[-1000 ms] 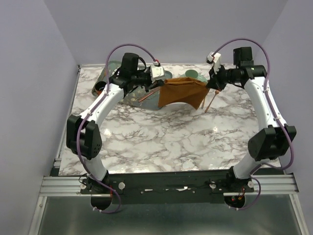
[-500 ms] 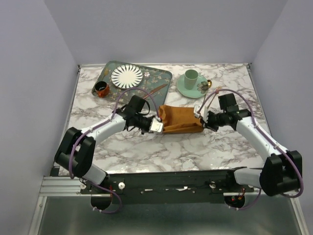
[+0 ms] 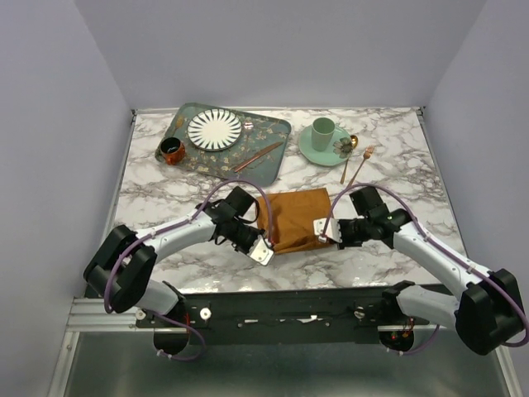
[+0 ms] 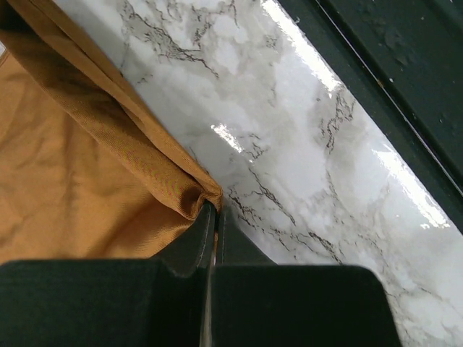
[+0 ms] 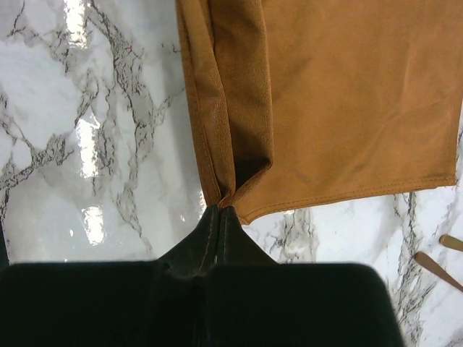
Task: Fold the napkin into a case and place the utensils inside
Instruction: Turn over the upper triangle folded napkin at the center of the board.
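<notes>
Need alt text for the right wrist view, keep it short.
The right gripper pinches a folded corner of the rust-orange napkin, which lies on the white marble table. Tips of two copper utensils show at the right edge.

Right claw (image 5: 218, 210) clamped on folded napkin (image 5: 347, 101) corner, marble table (image 5: 87, 108) beneath

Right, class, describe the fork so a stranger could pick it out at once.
Start at the marble table, then find the pale green saucer near its far edge. Just right of it, on bare marble, lies the slim copper fork. It alone has prongs; the spoon by the saucer ends in a round bowl.
</notes>
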Available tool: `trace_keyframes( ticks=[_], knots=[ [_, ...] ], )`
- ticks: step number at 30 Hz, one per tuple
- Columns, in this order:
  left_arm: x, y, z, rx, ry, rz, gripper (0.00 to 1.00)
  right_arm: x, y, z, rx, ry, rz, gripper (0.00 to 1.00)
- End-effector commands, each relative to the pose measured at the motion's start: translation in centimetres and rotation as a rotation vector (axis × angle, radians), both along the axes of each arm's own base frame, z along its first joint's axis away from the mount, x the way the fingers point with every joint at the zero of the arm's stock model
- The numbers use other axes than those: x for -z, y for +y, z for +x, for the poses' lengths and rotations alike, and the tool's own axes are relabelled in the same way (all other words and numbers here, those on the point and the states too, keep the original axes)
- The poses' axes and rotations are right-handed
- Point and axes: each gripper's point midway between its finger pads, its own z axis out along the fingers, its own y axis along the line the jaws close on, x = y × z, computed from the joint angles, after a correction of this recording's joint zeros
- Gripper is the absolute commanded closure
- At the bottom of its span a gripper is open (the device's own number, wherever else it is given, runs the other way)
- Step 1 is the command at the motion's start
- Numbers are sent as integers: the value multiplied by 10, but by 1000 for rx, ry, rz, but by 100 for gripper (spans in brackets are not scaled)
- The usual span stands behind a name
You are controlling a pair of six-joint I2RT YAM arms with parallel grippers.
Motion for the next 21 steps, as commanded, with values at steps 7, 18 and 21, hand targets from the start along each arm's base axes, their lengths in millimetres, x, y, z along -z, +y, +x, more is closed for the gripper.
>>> trace_keyframes(
  ticks=[7,18,21],
  knots=[
    [-5,22,-31,138,-105,37,47,-16,0,-33,-98,43,-31,17],
    [-43,13,33,-418,104,20,58,-36,12,-9,123,168,-6,37],
    [-54,8,76,-608,274,9,66,-29,14,6,183,186,-33,44]
  ],
)
